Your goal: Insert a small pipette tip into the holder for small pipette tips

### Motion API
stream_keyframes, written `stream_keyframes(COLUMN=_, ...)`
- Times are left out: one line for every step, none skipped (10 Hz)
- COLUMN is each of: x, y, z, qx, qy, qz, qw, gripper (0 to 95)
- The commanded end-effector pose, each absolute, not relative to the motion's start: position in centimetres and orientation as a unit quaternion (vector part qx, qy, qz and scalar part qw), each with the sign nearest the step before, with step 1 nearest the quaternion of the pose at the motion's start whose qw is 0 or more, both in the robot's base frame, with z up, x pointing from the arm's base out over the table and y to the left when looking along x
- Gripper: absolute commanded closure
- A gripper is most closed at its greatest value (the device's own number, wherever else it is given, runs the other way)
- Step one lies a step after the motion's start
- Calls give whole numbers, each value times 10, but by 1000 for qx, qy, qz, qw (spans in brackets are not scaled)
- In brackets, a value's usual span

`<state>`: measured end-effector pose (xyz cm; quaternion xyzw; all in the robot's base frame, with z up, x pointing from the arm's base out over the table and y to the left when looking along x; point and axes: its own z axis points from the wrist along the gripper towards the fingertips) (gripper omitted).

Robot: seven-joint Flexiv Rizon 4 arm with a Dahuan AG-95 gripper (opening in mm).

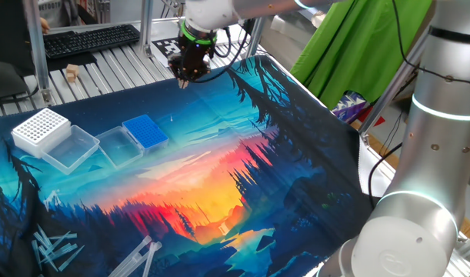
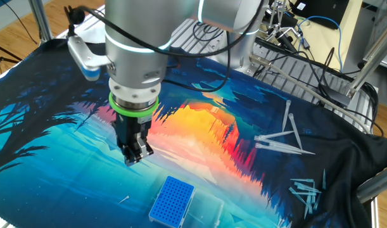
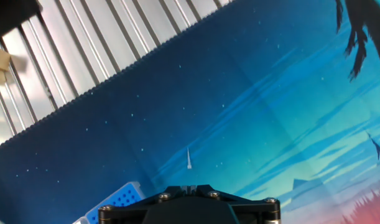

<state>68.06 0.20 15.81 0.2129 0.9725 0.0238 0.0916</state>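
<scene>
A: Where is the tiny translucent whitish pipette tip (image 3: 189,158)?
B: Centre-low in the hand view, lying on the worktop mat.
A: The black two-finger hand (image 2: 135,156)?
B: Closed, empty. The bright-blue gridded holder (image 2: 172,200) sits lower left.

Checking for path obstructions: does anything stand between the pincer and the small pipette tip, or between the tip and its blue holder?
Nothing visible does. The small pipette tip lies on the bare mat beside the holder, with only cloth between them. The shut pincer hangs above the tip, with open air below it.
</scene>
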Motion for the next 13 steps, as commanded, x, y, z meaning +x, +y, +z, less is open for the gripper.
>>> stream_keyframes(x=680, y=1, z=157, qx=205, qy=973, qz=4, qw=109, gripper=950)
stream_keyframes(x=680, y=1, z=157, qx=203, qy=973, qz=0, qw=112, gripper=950)
stream_keyframes(x=680, y=1, z=156, qx=202, qy=972, qz=-1, qw=116, gripper=950)
stream_keyframes(x=680, y=1, z=155, qx=202, qy=972, qz=-5, qw=120, gripper=950)
stream_keyframes(x=680, y=1, z=154, qx=202, qy=972, qz=-11, qw=123, gripper=950)
stream_keyframes(x=680, y=1, z=153, qx=201, qy=972, qz=-12, qw=125, gripper=950)
stream_keyframes(x=680, y=1, z=153, qx=199, qy=971, qz=-14, qw=128, gripper=950)
stream_keyframes(x=680, y=1, z=152, qx=196, qy=971, qz=-16, qw=133, gripper=950)
stream_keyframes(x=680, y=1, z=151, qx=193, qy=972, qz=-17, qw=136, gripper=950)
stream_keyframes(x=680, y=1, z=148, qx=189, qy=971, qz=-23, qw=143, gripper=950)
stream_keyframes(x=680, y=1, z=146, qx=189, qy=971, qz=-26, qw=147, gripper=950)
stream_keyframes(x=680, y=1, z=145, qx=190, qy=970, qz=-26, qw=149, gripper=950)
stream_keyframes(x=680, y=1, z=144, qx=192, qy=969, qz=-26, qw=151, gripper=950)
